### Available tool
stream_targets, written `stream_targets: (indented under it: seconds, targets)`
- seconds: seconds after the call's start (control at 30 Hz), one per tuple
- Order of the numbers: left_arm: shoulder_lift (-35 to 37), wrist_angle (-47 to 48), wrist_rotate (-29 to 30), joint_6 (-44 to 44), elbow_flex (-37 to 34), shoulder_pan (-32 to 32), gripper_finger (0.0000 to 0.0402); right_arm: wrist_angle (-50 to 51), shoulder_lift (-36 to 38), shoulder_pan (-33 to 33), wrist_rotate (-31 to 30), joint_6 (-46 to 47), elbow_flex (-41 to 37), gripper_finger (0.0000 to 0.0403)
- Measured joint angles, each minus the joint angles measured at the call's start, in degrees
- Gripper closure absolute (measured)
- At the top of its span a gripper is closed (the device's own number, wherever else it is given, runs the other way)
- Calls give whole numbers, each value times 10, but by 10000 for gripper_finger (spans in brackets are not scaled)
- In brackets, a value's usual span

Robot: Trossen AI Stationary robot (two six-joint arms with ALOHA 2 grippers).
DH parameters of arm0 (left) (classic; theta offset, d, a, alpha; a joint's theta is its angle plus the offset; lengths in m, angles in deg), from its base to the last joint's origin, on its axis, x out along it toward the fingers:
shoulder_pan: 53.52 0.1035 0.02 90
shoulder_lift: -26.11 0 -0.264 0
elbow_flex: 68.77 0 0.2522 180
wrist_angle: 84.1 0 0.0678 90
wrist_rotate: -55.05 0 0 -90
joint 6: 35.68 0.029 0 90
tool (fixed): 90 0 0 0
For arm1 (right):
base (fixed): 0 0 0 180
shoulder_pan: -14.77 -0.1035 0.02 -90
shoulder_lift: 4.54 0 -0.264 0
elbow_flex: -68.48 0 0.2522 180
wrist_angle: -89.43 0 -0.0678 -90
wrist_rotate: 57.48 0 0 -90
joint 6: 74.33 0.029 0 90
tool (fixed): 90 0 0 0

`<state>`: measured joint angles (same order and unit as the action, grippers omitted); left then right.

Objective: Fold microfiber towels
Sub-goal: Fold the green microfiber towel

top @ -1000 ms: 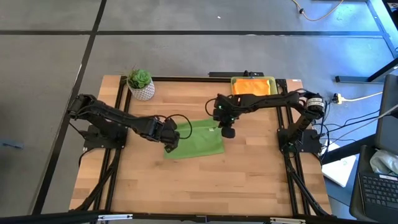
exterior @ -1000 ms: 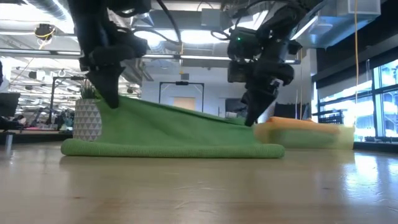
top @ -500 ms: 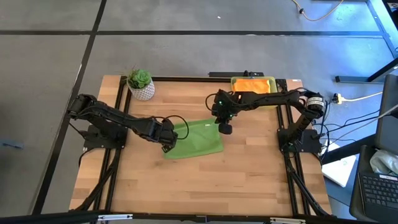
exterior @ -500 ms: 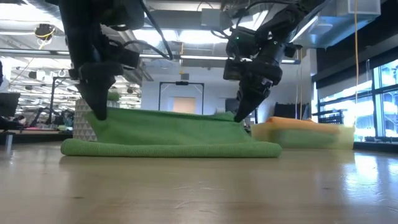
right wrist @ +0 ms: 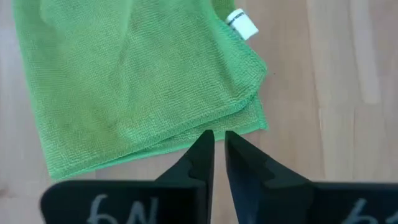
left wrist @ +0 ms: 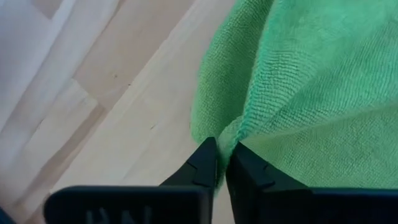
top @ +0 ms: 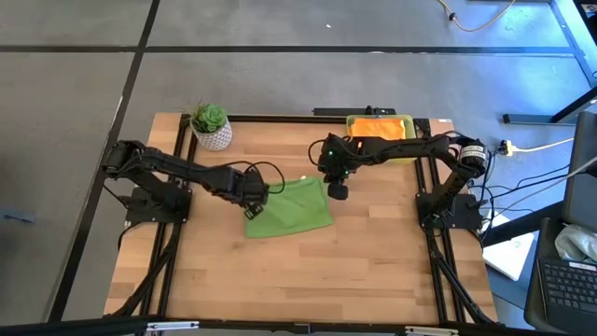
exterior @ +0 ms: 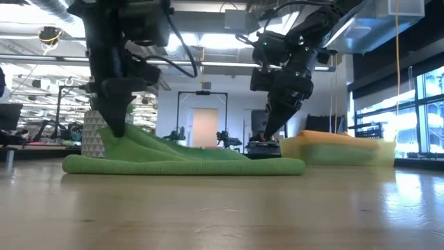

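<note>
A lime green microfiber towel (top: 289,207) lies folded in two on the wooden table, and a white tag (right wrist: 241,25) shows at one corner. My left gripper (top: 256,191) stands at the towel's left end, shut on the cloth, which slopes up to it (exterior: 118,132). My right gripper (top: 338,191) hovers over the towel's right far corner. Its fingers (right wrist: 214,140) are a narrow gap apart with nothing between them, and the cloth lies flat below. An orange towel (top: 378,127) sits in the yellow tray. My left gripper pinches the upper layer's left corner (left wrist: 235,134) between its two fingertips. The fingers come from above, slanting steeply down. That corner is lifted a little and the cloth slopes down from it (exterior: 180,147). The rest of the towel lies on the table.
A potted plant (top: 212,126) stands at the far left of the table. The yellow tray (top: 408,123) sits at the far right, close behind the right arm. Bare wood stretches from the towel to the near edge.
The upper layer, which hung raised between both grippers, has come down. Its right end has dropped away from the right gripper and lies flat on the lower layer. My left gripper has sunk and gone toward the table's far edge, still holding the left corner.
</note>
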<state>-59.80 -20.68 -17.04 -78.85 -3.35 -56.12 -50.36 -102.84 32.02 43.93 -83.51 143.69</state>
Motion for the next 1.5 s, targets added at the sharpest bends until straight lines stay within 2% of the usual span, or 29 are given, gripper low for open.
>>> stream_targets:
  seconds: [0.13, 0.27, 0.37, 0.43, 0.53, 0.67, 0.83, 0.9, 1.03, 1.2, 1.27, 1.37, 1.5]
  targets:
    - [0, -13, -22, 25, 0, 24, 355, 1, 0, 0, 0, 5, 0, 360]
    - [0, -10, -50, 29, 1, 44, 344, 3, 0, -3, 15, 50, 0, 360]
    - [3, 24, -94, 29, 17, 55, 344, 3, 0, -13, 61, 77, 0, 360]
    - [5, 55, -103, 21, 32, 52, 346, 1, 0, -26, 93, 75, 0, 360]
    - [18, 103, -105, 8, 55, 39, 348, -16, 0, -53, 97, 52, 0, 363]
    - [39, 108, -105, -85, 78, 2, 348, -81, 0, -80, 47, 17, 0, 373]
    - [44, 10, -64, -203, 82, -87, 349, -169, -39, -77, 28, 33, 1, 397]
    - [28, -31, -35, -230, 81, -117, 349, -187, -66, -70, 25, 42, 1, 394]
    - [-12, -36, 4, -257, 80, -141, 349, -204, -102, -58, 0, 42, 1, 384]
    - [-83, -40, 10, -269, 79, -141, 349, -208, -113, -40, -28, 41, 0, 389]
    - [-117, -35, -4, -268, 79, -141, 349, -198, -115, -31, -28, 43, 1, 395]
    - [-168, -30, -62, -268, 79, -141, 349, -163, -115, -21, -28, 45, 0, 399]
    - [-196, -26, -96, -268, 85, -146, 349, -94, -109, -13, -23, 42, 2, 389]
